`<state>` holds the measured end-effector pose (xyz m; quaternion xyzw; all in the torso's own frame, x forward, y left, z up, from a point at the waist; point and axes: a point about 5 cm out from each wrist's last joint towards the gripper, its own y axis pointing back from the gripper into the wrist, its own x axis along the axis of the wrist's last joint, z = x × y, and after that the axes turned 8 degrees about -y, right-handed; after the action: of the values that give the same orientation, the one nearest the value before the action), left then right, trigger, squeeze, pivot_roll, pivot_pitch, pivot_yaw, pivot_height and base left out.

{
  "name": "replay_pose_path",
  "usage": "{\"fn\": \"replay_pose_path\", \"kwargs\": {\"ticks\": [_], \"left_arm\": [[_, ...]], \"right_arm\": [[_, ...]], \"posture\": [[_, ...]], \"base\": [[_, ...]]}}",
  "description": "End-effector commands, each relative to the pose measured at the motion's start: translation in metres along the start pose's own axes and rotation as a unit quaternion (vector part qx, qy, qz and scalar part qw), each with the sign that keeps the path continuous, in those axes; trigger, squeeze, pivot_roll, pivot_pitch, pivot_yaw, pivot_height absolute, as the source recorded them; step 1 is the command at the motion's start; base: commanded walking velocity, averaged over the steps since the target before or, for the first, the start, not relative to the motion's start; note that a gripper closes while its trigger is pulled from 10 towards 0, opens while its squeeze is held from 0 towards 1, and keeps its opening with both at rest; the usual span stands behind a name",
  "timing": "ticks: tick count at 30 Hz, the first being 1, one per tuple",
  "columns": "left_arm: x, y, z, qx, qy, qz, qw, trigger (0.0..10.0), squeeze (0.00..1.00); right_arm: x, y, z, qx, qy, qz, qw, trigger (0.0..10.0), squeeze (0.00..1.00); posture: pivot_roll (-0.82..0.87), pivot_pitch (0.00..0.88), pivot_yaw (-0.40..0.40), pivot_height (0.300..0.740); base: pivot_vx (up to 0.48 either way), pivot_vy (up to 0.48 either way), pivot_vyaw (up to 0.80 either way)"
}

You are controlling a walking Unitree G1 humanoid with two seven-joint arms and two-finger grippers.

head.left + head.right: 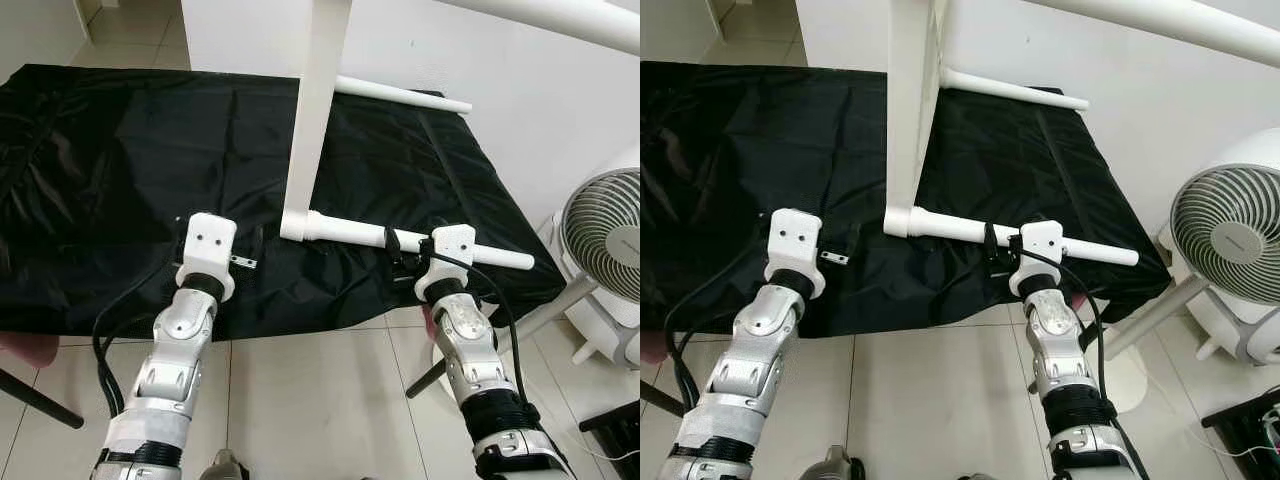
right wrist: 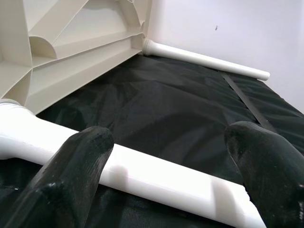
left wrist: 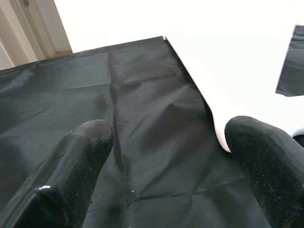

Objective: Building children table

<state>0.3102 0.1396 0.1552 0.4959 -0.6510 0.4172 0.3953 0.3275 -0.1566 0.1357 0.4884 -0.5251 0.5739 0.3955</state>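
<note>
The white tabletop (image 1: pixel 318 110) stands on edge on the black-covered counter (image 1: pixel 90 200), its upper part cut off. A fitted leg (image 1: pixel 400 238) lies along the front edge; another leg (image 1: pixel 400 94) lies at the back. Right claw (image 2: pixel 171 166) gapes over the near leg, seemingly about to grip it. Left claw (image 3: pixel 166 161) hovers open near the front edge.

The white tabletop (image 1: pixel 318 110) stands on its edge across the middle of the black-covered table (image 1: pixel 100 200), and its two legs (image 1: pixel 420 242) lie toward the right edge, one along the front and one at the back. Between these legs the cloth is free, and the whole left half is open too. Off the right edge a white fan (image 1: pixel 605 250) stands near the front right corner.
</note>
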Motion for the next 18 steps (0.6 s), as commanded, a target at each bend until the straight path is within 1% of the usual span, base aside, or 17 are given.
{"fn": "replay_pose_path", "kwargs": {"ticks": [1,6,7,9,15,18], "left_arm": [[0.0,-0.002,0.003,-0.002,-0.003,-0.002,1.0,10.0,0.0],[0.001,-0.002,0.004,-0.003,-0.004,-0.003,1.0,10.0,0.0],[0.003,-0.004,0.007,-0.011,-0.01,0.002,1.0,10.0,0.0],[0.003,-0.004,0.007,-0.011,-0.01,0.002,1.0,10.0,0.0],[0.012,-0.009,0.015,-0.037,-0.012,0.019,0.999,10.0,0.0],[0.013,-0.009,0.016,-0.04,-0.012,0.021,0.999,10.0,0.0]], "right_arm": [[0.0,0.001,0.007,-0.007,0.006,-0.001,1.0,10.0,0.0],[0.001,0.0,0.009,-0.011,0.008,0.001,1.0,10.0,0.0],[0.001,0.0,0.009,-0.012,0.008,0.001,1.0,10.0,0.0],[0.001,0.0,0.009,-0.012,0.008,0.001,1.0,10.0,0.0],[0.001,-0.001,0.009,-0.012,0.009,0.001,1.0,10.0,0.0],[0.001,-0.001,0.01,-0.013,0.009,0.001,1.0,10.0,0.0]], "posture": [[0.11,0.037,-0.077,0.74],[0.11,0.043,-0.08,0.74],[0.11,0.044,-0.081,0.74],[0.11,0.044,-0.081,0.74],[0.11,0.055,-0.081,0.74],[0.11,0.056,-0.079,0.74]], "base": [[0.0,0.0,0.0],[0.0,0.0,0.0],[0.0,0.0,0.0],[0.0,0.0,0.0],[0.0,0.0,0.0],[0.0,0.0,0.0]]}}
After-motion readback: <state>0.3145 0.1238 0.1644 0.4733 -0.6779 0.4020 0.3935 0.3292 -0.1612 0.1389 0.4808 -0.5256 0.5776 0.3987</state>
